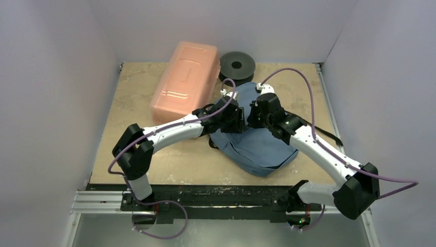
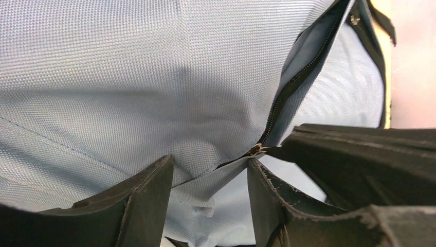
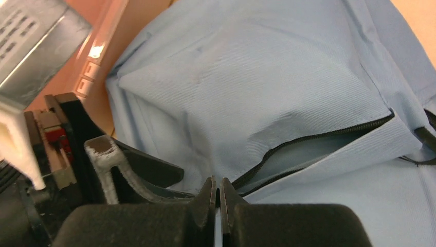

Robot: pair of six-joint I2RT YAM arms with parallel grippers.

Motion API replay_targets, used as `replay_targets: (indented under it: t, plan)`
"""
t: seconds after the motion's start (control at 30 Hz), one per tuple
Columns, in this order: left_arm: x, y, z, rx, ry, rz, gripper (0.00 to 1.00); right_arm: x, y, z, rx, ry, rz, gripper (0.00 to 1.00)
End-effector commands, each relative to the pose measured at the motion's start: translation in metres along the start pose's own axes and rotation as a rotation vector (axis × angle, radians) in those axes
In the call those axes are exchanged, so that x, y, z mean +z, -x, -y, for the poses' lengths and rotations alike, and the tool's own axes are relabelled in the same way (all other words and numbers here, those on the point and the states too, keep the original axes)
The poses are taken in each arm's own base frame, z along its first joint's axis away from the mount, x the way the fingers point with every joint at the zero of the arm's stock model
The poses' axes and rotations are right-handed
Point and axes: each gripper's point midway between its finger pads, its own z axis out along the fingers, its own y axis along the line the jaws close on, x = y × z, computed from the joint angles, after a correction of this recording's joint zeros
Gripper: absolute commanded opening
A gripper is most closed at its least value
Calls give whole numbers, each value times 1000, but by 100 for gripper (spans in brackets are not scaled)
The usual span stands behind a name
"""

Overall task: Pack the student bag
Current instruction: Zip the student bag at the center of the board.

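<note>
The student bag (image 1: 262, 146), soft blue-grey fabric, lies in the middle of the table with both grippers on its upper left part. Its dark zipper (image 3: 319, 135) is partly undone, leaving a narrow slit. My right gripper (image 3: 217, 181) is shut at the closed end of that slit, pinching the zipper pull (image 2: 255, 150). My left gripper (image 2: 208, 164) stands open right beside it, fingers pressed down on the bag (image 2: 128, 77) with a ridge of fabric between them. In the top view the left gripper (image 1: 235, 121) and right gripper (image 1: 253, 117) almost touch.
A rigid translucent pink box (image 1: 185, 82) lies at the back left, close to the bag. A black spool (image 1: 237, 65) stands at the back wall behind the bag. A black strap (image 1: 324, 133) trails from the bag toward the right edge.
</note>
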Motion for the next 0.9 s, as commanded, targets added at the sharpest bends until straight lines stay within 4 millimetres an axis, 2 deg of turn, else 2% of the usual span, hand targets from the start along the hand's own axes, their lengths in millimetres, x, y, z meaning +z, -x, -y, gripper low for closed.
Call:
replay_targets:
  t: [0.0,0.07,0.13,0.17,0.3,0.47,0.57,0.67,0.73,0.77,0.87]
  plan:
    - [5,-1,-17,70,95,4,49,-10,26,-6,105,92,35,0]
    - [5,-4,-26,87,130,1,34,-10,30,7,127,63,47,0]
    - [6,-9,-34,101,161,-16,14,-10,37,31,148,-17,70,0]
    - [7,-13,-39,107,175,-33,8,-10,41,46,156,-70,82,0]
    - [14,-40,-52,86,178,-99,0,-3,66,123,248,-273,154,0]
    - [13,-57,-66,98,188,-134,0,10,87,195,370,-383,220,0]
    - [10,-58,-65,110,166,-130,0,17,94,224,418,-407,239,0]
    - [5,-53,-56,116,122,-112,0,23,98,234,391,-414,223,0]
    - [-1,-46,-46,121,81,-88,1,14,102,238,344,-445,235,0]
    - [-5,-42,-39,117,55,-78,6,9,105,235,323,-439,242,0]
    - [-24,-28,-17,107,-27,-40,34,-7,108,215,281,-415,228,44]
